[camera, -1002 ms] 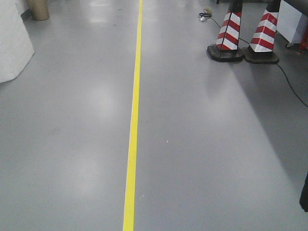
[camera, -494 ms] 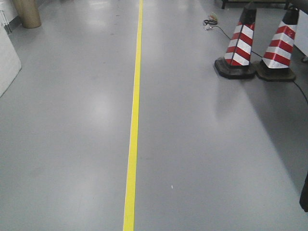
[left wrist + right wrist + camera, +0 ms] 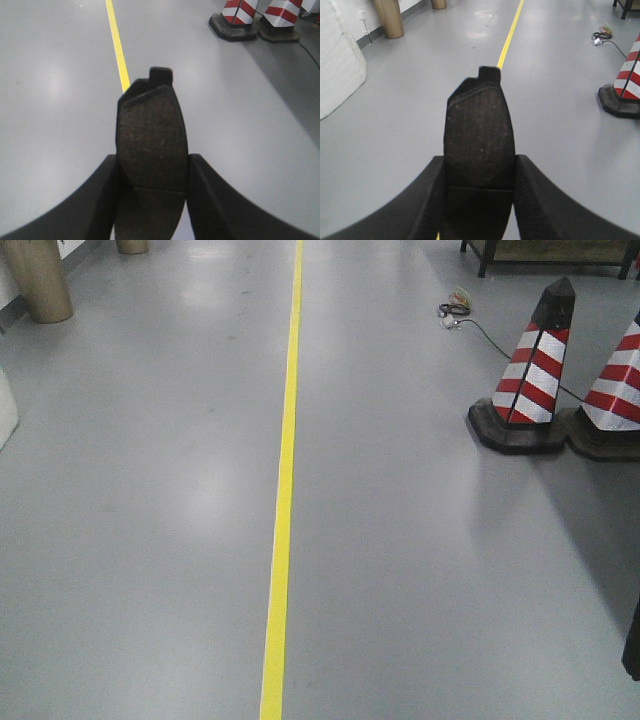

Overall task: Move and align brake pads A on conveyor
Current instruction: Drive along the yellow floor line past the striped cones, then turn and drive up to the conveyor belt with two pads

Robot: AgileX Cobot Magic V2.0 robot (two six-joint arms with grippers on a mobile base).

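Brake pads A show up 2 times in our wrist views, 1 in each hand. In the left wrist view we see the left hand (image 3: 152,192) closed on a brake pad (image 3: 152,145), its 2 dark fingers (image 3: 97,200) pressing the long edges from either side; the pad stands on end, pointing away from the camera, with a small tab at its far tip and a groove line crossing its rough friction face low between the fingers. In the right wrist view the right hand (image 3: 479,195) grips a second brake pad (image 3: 479,135) the same way, tab at the far end, groove line low between the fingers (image 3: 427,200). Both pads hang over a grey floor (image 3: 150,540), not touching it. We see no conveyor in any view. A yellow line (image 3: 285,490) runs straight along the floor away from us. To its right stand 2 red-and-white striped cones (image 3: 530,375) on black bases, side by side and touching or nearly so, with a cable (image 3: 480,325) trailing from behind them to a small coil farther back. At far left a tan cylinder (image 3: 40,280) stands upright near the wall.
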